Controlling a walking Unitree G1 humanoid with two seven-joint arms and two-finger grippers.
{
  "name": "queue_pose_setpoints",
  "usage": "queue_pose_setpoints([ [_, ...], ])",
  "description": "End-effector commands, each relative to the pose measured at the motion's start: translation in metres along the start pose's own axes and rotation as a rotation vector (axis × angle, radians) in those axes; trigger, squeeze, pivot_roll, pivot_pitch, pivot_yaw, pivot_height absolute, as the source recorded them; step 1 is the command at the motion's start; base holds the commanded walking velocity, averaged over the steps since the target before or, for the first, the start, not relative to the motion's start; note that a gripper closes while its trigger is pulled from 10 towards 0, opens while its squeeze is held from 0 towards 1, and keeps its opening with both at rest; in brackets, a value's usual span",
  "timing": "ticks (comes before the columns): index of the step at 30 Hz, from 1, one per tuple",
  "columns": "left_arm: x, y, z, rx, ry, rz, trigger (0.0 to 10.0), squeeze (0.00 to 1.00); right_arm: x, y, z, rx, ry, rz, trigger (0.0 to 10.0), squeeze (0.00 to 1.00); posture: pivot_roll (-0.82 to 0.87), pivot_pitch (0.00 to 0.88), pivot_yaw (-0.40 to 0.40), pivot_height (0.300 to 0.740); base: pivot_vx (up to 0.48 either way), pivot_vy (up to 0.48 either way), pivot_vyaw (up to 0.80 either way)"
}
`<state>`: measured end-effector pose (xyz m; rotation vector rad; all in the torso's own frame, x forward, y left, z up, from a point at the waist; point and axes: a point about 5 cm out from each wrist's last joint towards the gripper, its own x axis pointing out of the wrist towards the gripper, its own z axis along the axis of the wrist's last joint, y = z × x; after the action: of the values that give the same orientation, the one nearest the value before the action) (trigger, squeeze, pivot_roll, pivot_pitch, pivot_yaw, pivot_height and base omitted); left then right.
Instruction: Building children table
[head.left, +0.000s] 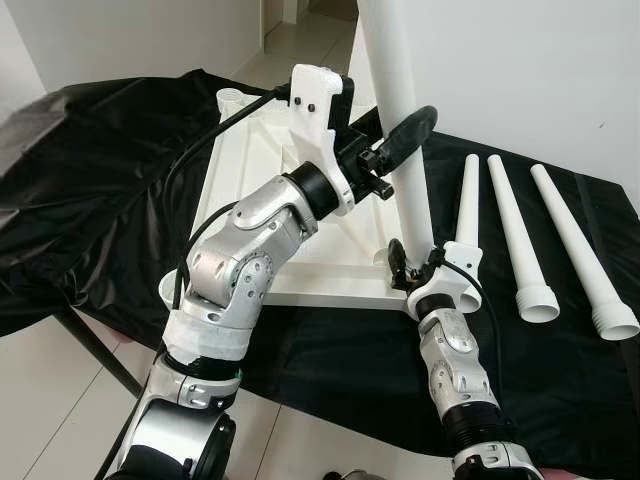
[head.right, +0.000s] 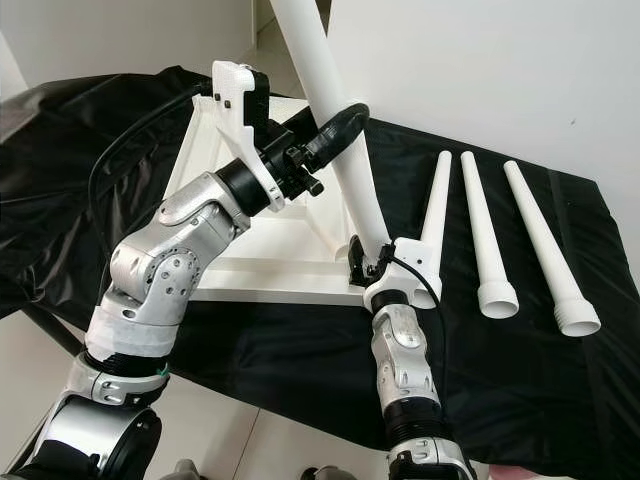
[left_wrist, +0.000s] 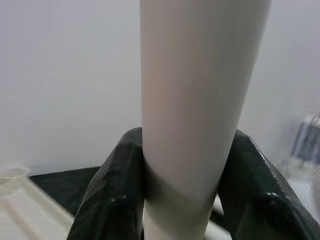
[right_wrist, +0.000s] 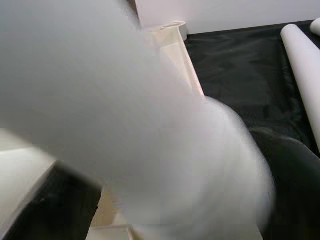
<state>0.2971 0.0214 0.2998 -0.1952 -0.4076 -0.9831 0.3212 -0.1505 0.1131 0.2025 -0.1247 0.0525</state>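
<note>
left hand (head.left: 400, 140) pinches the upright long white tapered plastic leg (head.left: 395, 90) above the upturned white tabletop (head.left: 262, 170); right hand (head.left: 412, 262) is open around its base.

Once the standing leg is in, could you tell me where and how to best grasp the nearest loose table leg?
Grip the nearest loose leg around mid-shaft, coming from above with the fingers straddling it crosswise. It lies flat on the black cloth, narrow end away and flared end near. Its neighbour leaves a gap for a finger. The shaft is round and tapered, so mid-length probably gives a balanced hold.
</note>
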Motion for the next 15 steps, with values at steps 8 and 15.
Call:
queue_pose_setpoints([
  [8, 0.009, 0.009, 0.009, 0.036, 0.036, 0.16, 10.0, 0.0, 0.007, -0.001, 0.007, -0.046, -0.001, 0.04, 10.0, 1.0, 0.09, 0.0, -0.078, 0.74, 0.0, 0.0, 0.0],
  [15, 0.011, 0.029, 0.029, 0.047, -0.011, 0.28, 10.0, 0.0, 0.017, 0.005, 0.021, -0.176, -0.043, 0.09, 10.0, 0.24, 0.09, 0.0, -0.082, 0.74, 0.0, 0.0, 0.0],
])
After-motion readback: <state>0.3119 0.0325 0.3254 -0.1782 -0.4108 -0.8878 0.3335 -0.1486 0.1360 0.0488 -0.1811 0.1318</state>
